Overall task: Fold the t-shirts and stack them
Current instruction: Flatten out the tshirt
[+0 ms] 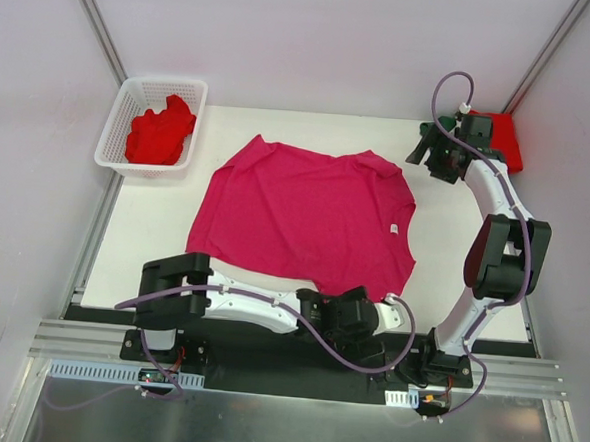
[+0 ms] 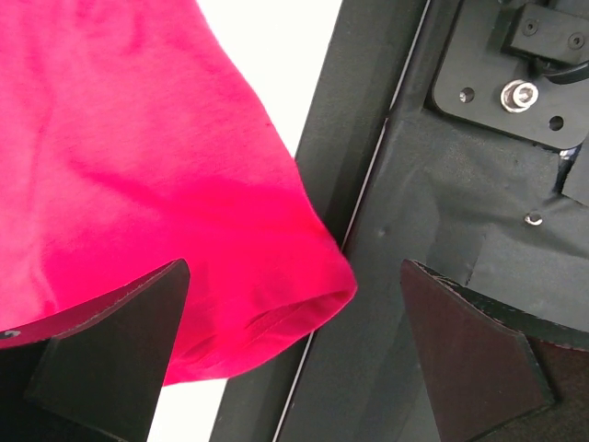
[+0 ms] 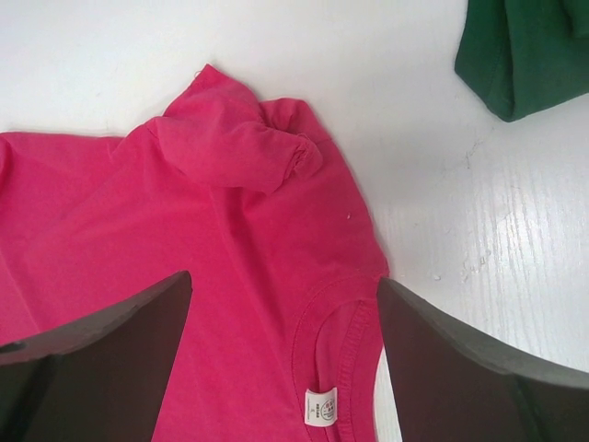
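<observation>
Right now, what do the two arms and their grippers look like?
Both the left arm and right arm have white link shells between bulky black joint housings. A thin lilac cable runs along each, looping free in places. The left gripper and right gripper each carry two dark, matte, wedge-shaped fingers.

Top view looks down on the whole table; both wrist views look down close; all share the magenta-pink t-shirt.
</observation>
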{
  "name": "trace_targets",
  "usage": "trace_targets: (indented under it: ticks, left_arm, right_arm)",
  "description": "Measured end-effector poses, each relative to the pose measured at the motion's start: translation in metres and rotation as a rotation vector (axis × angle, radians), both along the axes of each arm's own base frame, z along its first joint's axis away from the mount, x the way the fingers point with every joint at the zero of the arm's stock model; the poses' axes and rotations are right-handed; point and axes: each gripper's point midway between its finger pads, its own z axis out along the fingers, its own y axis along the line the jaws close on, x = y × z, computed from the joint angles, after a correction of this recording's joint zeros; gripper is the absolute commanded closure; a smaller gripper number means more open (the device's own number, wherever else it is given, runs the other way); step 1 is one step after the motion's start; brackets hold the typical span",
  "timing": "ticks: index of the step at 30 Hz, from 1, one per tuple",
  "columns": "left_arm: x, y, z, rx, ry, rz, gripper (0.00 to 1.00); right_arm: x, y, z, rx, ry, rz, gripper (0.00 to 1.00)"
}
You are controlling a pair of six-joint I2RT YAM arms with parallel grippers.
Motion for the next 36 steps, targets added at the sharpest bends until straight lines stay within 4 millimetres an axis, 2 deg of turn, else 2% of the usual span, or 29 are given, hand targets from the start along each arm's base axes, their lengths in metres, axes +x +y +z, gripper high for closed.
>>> trace_targets:
  ticks: [3,5,7,8,10,11,12,17,18,20,21,22,23,25,28,32,36]
  left_arm:
    - [-0.002,-0.002,-0.011,0.014,0.006,-0.009,0.01]
    - [-0.003,-0.002,-0.022,0.034,0.01,-0.016,0.05]
    - [-0.003,-0.001,-0.029,0.048,0.015,-0.019,0.1]
    - [-0.003,-0.003,-0.029,0.042,0.013,-0.023,0.18]
    - [-0.003,-0.005,-0.03,0.037,0.009,-0.026,0.25]
    - [-0.003,-0.006,-0.03,0.033,0.006,-0.028,0.33]
    - [-0.003,-0.007,-0.03,0.032,0.004,-0.031,0.37]
    - [-0.002,-0.008,-0.032,0.031,-0.001,-0.034,0.46]
    - [-0.002,-0.008,-0.033,0.03,-0.002,-0.035,0.53]
    - [-0.005,-0.009,-0.033,0.028,-0.003,-0.039,0.6]
    - [-0.005,-0.01,-0.033,0.028,-0.004,-0.041,0.79]
    - [-0.007,-0.01,-0.033,0.028,-0.004,-0.044,0.94]
    - [-0.01,-0.009,-0.034,0.029,0.006,-0.05,1.0]
    - [-0.013,-0.011,-0.034,0.025,-0.004,-0.06,1.0]
    - [-0.005,-0.004,-0.038,0.041,-0.036,-0.032,1.0]
    - [0.009,0.015,-0.052,0.097,-0.06,0.012,1.0]
    - [0.011,0.018,-0.051,0.099,-0.074,0.023,1.0]
  right_arm:
    - [0.0,-0.001,-0.002,0.0,0.004,-0.002,0.16]
    - [0.0,-0.001,-0.002,0.001,0.005,-0.002,0.16]
    - [0.0,-0.001,-0.004,0.001,0.009,-0.002,0.16]
    - [0.0,-0.001,-0.005,0.001,0.011,-0.002,0.16]
    - [0.0,-0.001,-0.005,0.002,0.012,-0.002,0.16]
    - [0.0,-0.001,-0.005,0.002,0.012,-0.002,0.16]
    - [0.0,-0.001,-0.005,0.002,0.012,-0.002,0.16]
    - [0.0,-0.002,-0.005,0.004,0.012,-0.003,0.16]
    - [0.0,-0.002,-0.005,0.005,0.012,-0.002,0.16]
    - [0.0,-0.002,-0.005,0.006,0.012,-0.002,0.16]
    - [0.0,-0.002,-0.005,0.006,0.012,-0.002,0.16]
    - [0.0,-0.002,-0.006,0.007,0.013,-0.001,0.16]
    - [0.001,-0.002,-0.006,0.009,0.013,0.001,0.16]
    - [0.003,0.0,-0.008,0.017,0.017,0.008,0.16]
    - [0.009,0.003,-0.016,0.034,0.027,0.02,0.16]
    - [0.02,0.008,-0.038,0.065,0.064,0.036,0.16]
    - [0.033,0.011,-0.059,0.084,0.098,0.05,0.16]
